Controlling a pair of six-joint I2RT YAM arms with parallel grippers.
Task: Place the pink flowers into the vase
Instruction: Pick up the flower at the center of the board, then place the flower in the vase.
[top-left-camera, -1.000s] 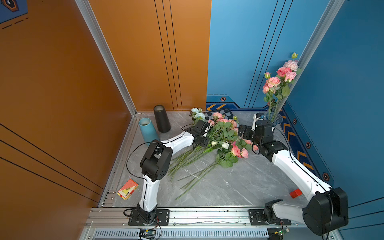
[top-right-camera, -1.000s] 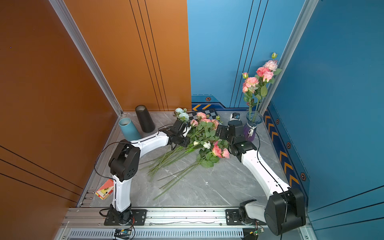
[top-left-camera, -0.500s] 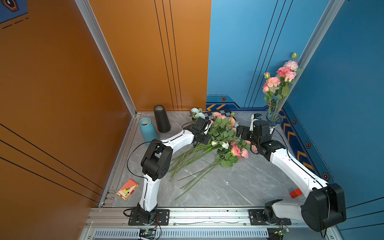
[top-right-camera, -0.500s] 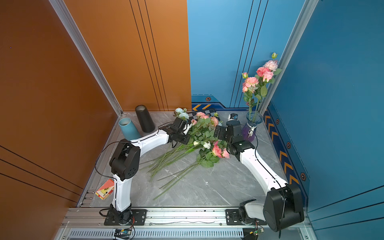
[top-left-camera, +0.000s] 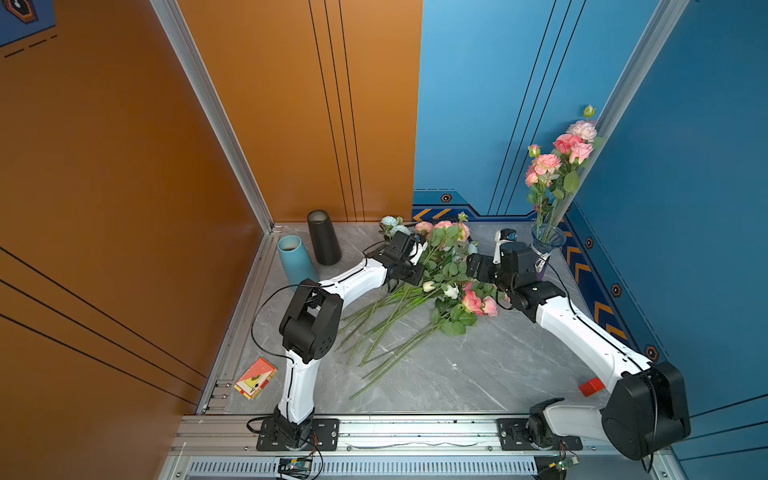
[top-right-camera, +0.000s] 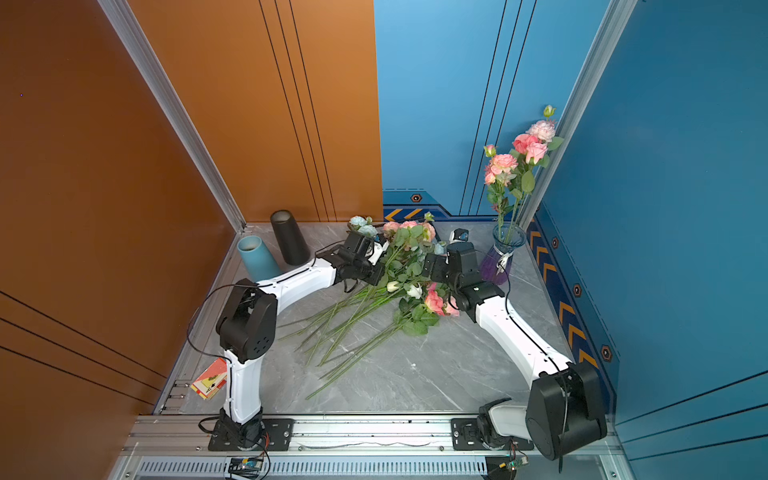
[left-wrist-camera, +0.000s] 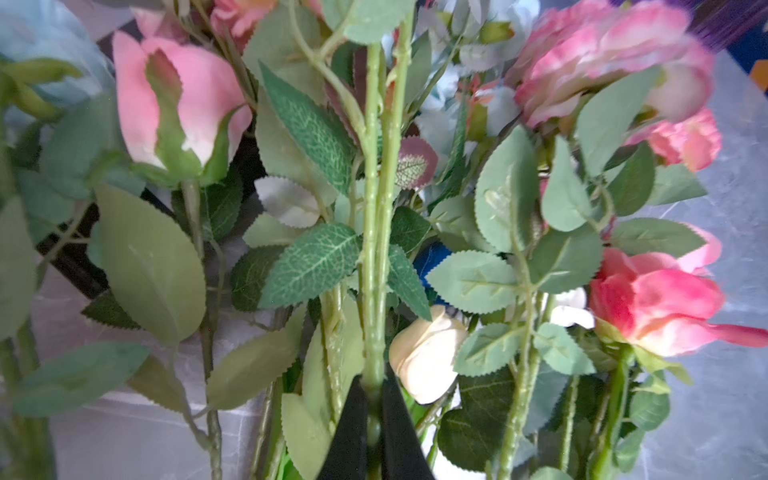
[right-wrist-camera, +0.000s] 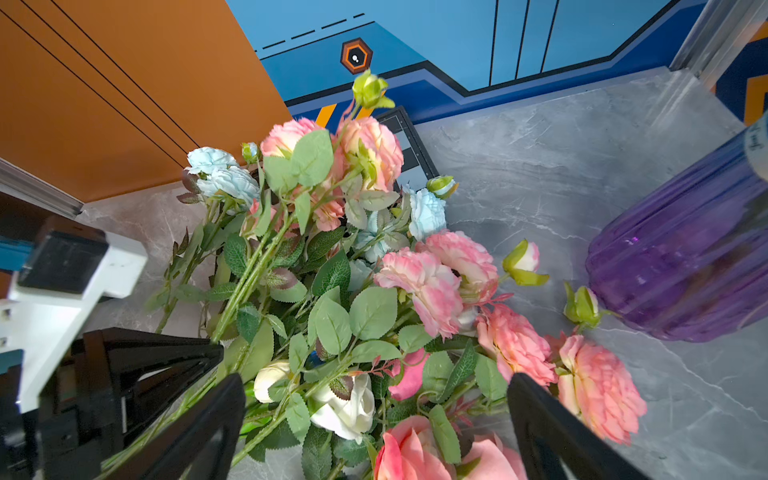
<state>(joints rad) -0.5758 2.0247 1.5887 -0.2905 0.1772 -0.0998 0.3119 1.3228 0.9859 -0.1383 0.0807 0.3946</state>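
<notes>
Grey table (top-left-camera: 457, 374) carries heap of pink flowers (top-left-camera: 424, 227) between arms; few more stand upright in purple vase (top-left-camera: 547, 243) beside right arm; left gripper (left-wrist-camera: 374, 388) clamped tight on one green stem (left-wrist-camera: 376, 249) in heap; right gripper (right-wrist-camera: 374, 380) spread wide above blooms, holding nothing.

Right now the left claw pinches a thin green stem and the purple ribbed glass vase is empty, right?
Not empty: the purple ribbed glass vase holds tall pink flowers, seen in both top views. The left gripper does pinch a thin green stem.
</notes>
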